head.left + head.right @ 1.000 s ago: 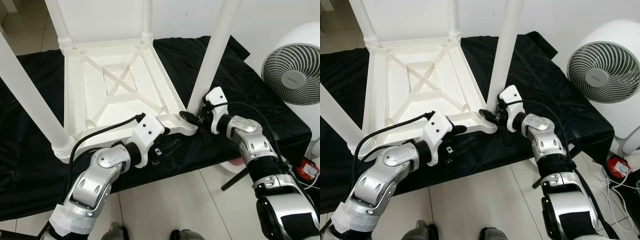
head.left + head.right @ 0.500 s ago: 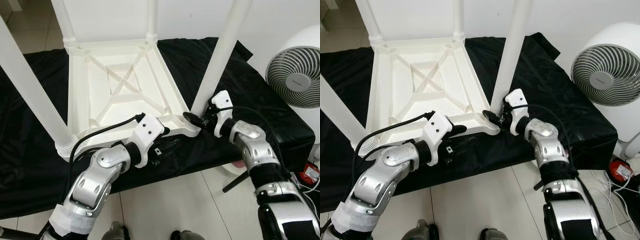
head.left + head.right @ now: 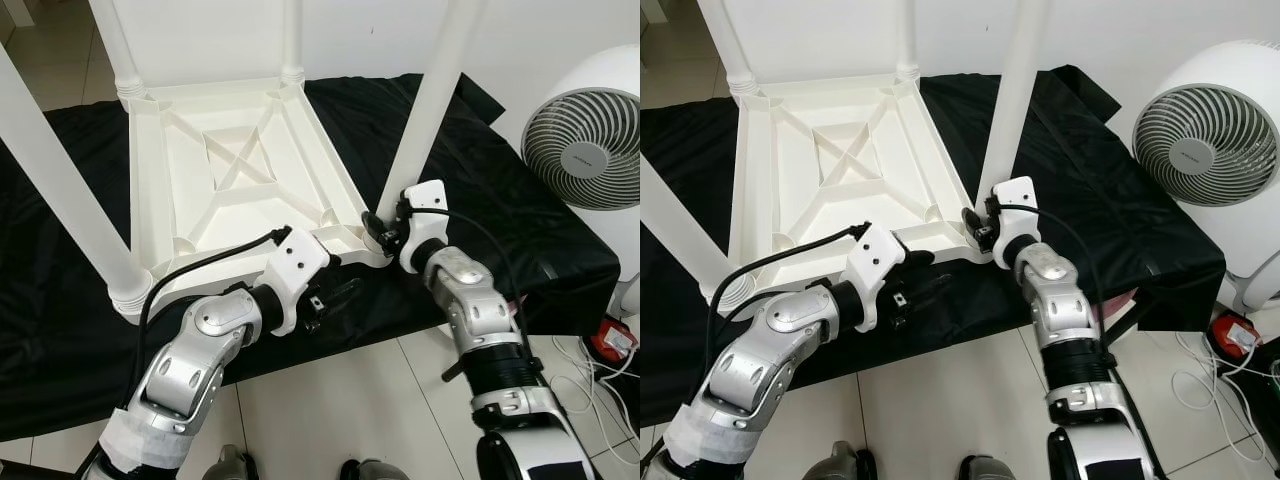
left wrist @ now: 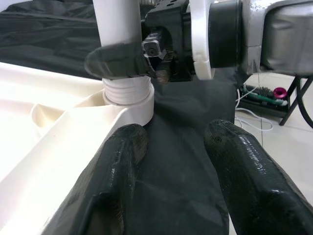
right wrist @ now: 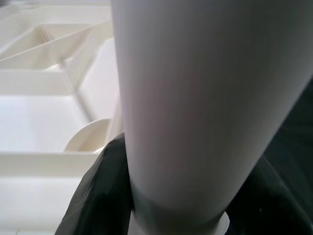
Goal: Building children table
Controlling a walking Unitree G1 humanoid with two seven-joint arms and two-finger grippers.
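— How far along is the build?

— Nearly done, I'd judge. The white children table (image 3: pixel 240 185) lies upside down on the black cloth (image 3: pixel 520 220) — four legs standing in its corner sockets.

— And the tools?

— The right tool (image 3: pixel 385 228) is clamped around the base of the near-right leg (image 3: pixel 425 120), probably seating it. The left tool (image 3: pixel 335 295) hangs beside the near edge, fingers parted, empty. One fan (image 3: pixel 585 140) stands by.

Silver arms, white wrist housings, black cables
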